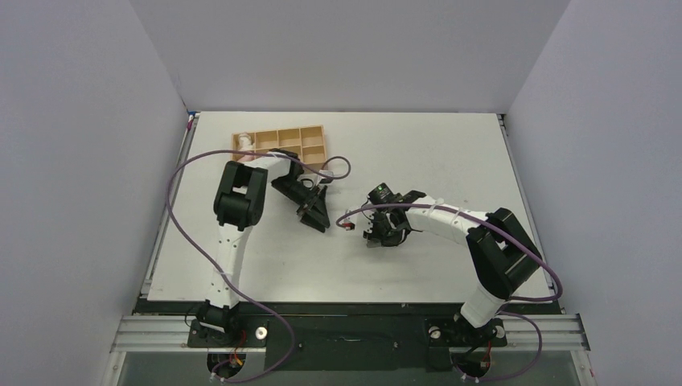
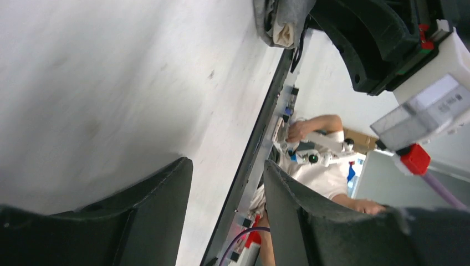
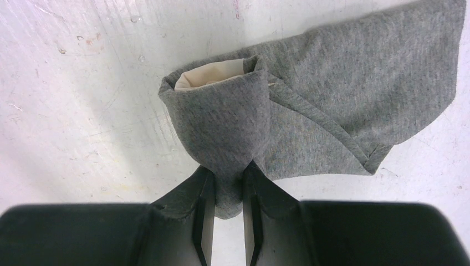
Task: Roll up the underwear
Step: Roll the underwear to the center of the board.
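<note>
The white tabletop (image 1: 418,153) carries everything. Two arms reach in over it: the left arm (image 1: 237,201) bends toward the middle, and the right arm (image 1: 450,217) stretches leftward to meet it. A wooden compartment tray (image 1: 281,143) stands at the far left, well apart from the work.

The underwear (image 3: 343,100) lies on the tabletop near the middle, under the right wrist. It is grey fabric, part of it spread flat and part wound into a loose tube (image 3: 221,122), with the pale beige strip (image 3: 208,75) showing at the tube's open end. The right fingers (image 3: 188,208) are clamped on the near end of that tube. The left fingers (image 2: 144,216) stand apart with nothing between them, near the garment.

The roll looks begun but not finished, since a wide flap lies flat. The next move likely calls for turning the tube further over that flap while keeping it tight. The left fingers are free to pin or guide the loose fabric so it does not slide.
</note>
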`<state>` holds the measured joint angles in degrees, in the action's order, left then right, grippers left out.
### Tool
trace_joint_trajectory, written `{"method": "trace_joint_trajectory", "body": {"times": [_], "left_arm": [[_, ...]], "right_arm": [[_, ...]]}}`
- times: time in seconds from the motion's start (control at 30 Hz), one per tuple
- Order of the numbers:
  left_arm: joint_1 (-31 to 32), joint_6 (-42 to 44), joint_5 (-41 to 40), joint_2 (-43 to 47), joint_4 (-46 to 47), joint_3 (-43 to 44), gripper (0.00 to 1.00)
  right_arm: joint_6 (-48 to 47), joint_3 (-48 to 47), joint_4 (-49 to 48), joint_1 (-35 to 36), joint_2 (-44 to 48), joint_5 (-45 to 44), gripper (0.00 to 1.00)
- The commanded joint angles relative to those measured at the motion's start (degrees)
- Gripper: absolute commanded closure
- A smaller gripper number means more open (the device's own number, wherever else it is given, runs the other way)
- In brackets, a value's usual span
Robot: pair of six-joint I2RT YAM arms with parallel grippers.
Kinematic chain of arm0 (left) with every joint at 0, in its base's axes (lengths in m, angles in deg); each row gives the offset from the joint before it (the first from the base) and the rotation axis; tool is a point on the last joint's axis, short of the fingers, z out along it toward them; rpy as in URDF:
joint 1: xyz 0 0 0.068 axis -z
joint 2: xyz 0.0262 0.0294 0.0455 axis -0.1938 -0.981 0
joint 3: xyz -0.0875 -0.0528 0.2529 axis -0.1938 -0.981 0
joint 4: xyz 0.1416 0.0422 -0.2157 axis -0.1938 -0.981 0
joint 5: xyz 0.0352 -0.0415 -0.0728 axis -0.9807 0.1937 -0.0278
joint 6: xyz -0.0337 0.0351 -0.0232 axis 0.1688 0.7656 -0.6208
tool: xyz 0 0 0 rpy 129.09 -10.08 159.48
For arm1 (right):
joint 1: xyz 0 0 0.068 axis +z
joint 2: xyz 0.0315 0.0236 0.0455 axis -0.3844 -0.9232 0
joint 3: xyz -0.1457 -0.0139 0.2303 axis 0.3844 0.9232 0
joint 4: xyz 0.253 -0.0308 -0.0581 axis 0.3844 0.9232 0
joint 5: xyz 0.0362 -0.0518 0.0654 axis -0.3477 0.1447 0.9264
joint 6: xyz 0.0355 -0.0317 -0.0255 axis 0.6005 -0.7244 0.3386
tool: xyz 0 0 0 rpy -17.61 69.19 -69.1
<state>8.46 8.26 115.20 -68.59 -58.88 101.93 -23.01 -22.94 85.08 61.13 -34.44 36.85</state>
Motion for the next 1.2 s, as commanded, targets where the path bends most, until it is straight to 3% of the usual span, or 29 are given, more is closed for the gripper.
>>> {"method": "trace_joint_trajectory", "body": {"times": [0.0,0.37,0.73,0.93,1.17], "left_arm": [[-4.9,4.2,-7.27,3.98,6.05,-2.84,0.51],[-10.75,5.67,-3.68,20.6,12.3,-14.73,0.51],[-10.46,5.3,-7.78,40.4,26.23,-29.26,0.51],[-2.45,6.52,-17.91,50.26,33.67,-36.03,0.51],[14.89,5.45,-34.06,54.88,44.06,-39.12,0.49]], "right_arm": [[1.45,1.56,5.96,-0.61,-3.54,4.97,1.0],[-1.77,-6.66,15.24,-6.18,-9.02,14.82,1.0],[-13.55,-27.05,38.49,-10.6,-28.04,24.84,1.0],[-17.42,-37.51,48.63,-11.42,-36.98,29.62,1.0],[-16.36,-45.16,54.07,-11.7,-43.36,31.67,1.0]]}}
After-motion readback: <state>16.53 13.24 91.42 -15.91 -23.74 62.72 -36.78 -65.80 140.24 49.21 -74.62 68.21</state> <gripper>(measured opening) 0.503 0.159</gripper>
